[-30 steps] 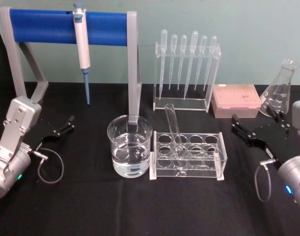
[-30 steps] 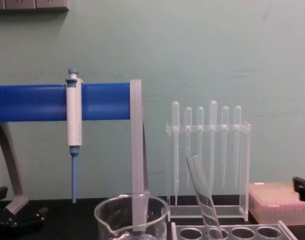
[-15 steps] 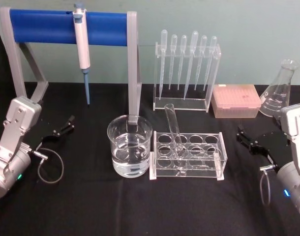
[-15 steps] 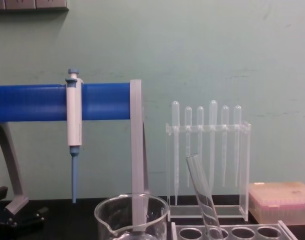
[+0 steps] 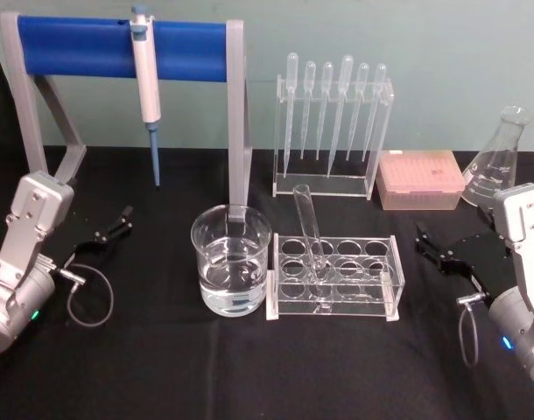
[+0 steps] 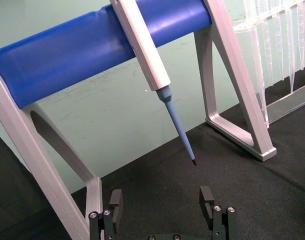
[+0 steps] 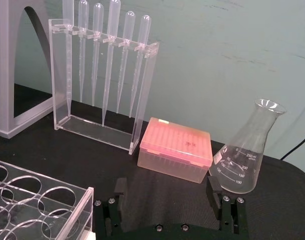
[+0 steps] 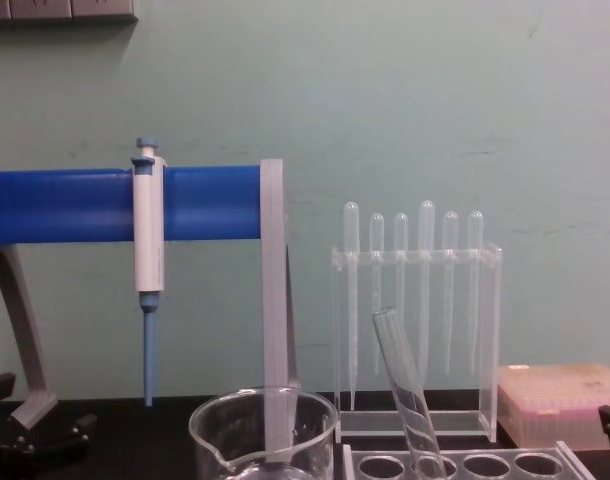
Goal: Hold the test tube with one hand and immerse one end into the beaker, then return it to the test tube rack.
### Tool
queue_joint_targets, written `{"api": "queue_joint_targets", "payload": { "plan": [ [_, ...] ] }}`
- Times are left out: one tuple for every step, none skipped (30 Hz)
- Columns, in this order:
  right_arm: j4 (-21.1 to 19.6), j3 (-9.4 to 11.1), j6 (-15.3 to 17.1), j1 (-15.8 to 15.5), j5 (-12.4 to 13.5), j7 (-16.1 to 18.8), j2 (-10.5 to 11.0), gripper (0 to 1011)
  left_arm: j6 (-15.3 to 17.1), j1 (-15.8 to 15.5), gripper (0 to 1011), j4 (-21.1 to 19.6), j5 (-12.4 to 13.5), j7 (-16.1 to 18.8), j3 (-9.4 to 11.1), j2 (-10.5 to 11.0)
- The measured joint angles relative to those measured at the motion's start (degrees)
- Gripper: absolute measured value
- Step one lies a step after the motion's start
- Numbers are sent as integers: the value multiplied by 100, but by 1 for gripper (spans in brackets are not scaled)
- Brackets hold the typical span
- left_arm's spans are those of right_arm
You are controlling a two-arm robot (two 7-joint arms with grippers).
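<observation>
The test tube [image 5: 311, 238] leans tilted in a far hole of the clear rack [image 5: 335, 278] at the middle of the table, its open rim pointing up and to the far left, and the beaker [image 5: 231, 259] holding clear liquid stands just left of the rack, almost touching it. The right gripper [image 5: 427, 245] sits low over the black table [image 5: 249, 367] to the right of the rack, apart from it, with its jaws spread wide and holding nothing. The left gripper [image 5: 118, 223] rests at the far left near the blue stand [image 5: 118, 48], its jaws likewise wide apart and empty.
</observation>
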Motion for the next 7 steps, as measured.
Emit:
{"api": "queue_joint_targets", "payload": {
  "plan": [
    [0, 0, 0, 0, 0, -1, 0, 1002, -1, 0, 1000, 0, 0, 0, 0, 0],
    [-1, 0, 0, -1, 0, -3, 1, 1002, 0, 0, 1000, 0, 0, 0, 0, 0],
    [-1, -1, 0, -1, 0, -4, 1, 1002, 0, 0, 1000, 0, 0, 0, 0, 0],
    [-2, -2, 0, -1, 0, -6, 1, 1002, 0, 0, 1000, 0, 0, 0, 0, 0],
    [-2, -2, 0, -1, 0, -6, 1, 1002, 0, 0, 1000, 0, 0, 0, 0, 0],
    [-3, -3, 0, -2, 0, -8, 2, 1002, 0, 0, 1000, 0, 0, 0, 0, 0],
    [-4, -3, 0, -3, 1, -11, 2, 1002, 0, 0, 1000, 0, 0, 0, -1, 0]
  ]
}}
